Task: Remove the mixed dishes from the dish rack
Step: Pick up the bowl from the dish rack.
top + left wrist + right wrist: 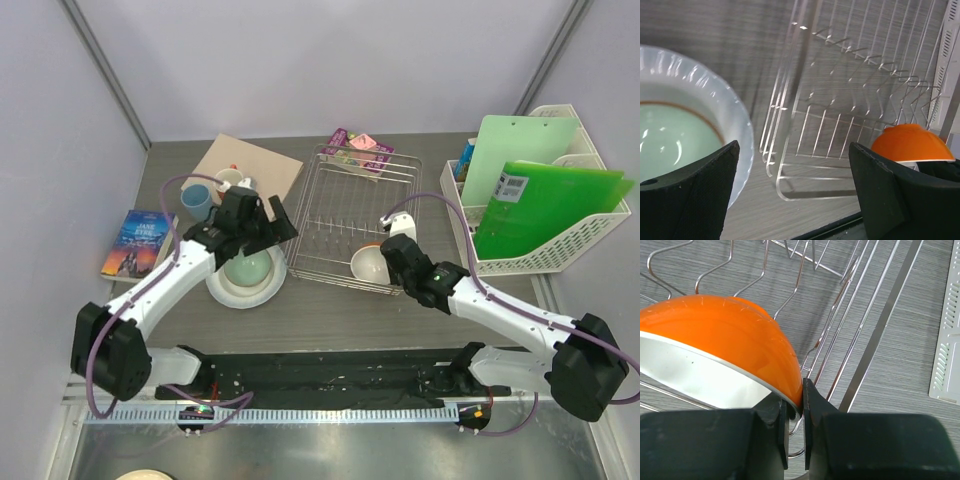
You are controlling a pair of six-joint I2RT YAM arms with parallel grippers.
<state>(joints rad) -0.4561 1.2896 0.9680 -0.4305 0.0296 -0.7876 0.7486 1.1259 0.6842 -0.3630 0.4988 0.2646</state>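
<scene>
Pinched narrow on the rim of the cream bowl with orange outside (725,335): right tool (795,395), one finger (810,405) against the orange wall, the other against the pale inside. Held tilted over the near right corner of the dish rack (340,200), pale inside showing from above, orange wall towards the rack's wires; no telling whether touching the wires or just clear of them. Visible too from the left wrist, as an orange dome at the far end of the wire grid

Spread wide and gripping nothing: left tool (268,225), poised over the gap between the rack's left edge and the large white round plate (222,292). Both black fingers (690,200) well apart in the wrist view, plate rim past one, rack wires between the two

Out of the rack already, on the worktop (330,310) just left of it: the plate, with the pale green bowl (248,268) sitting inside. Further back on the left, well apart from the rack: small light-blue cup (196,200) and a mug (230,180) just beside, both at the near corner of a brown board (255,160). Left of the plate, a paperback book (138,243) lying flat. Behind the rack's far edge, a few bright packets (358,150). Off to the right, a white plastic basket (560,255) with green folders (550,200) standing inside
</scene>
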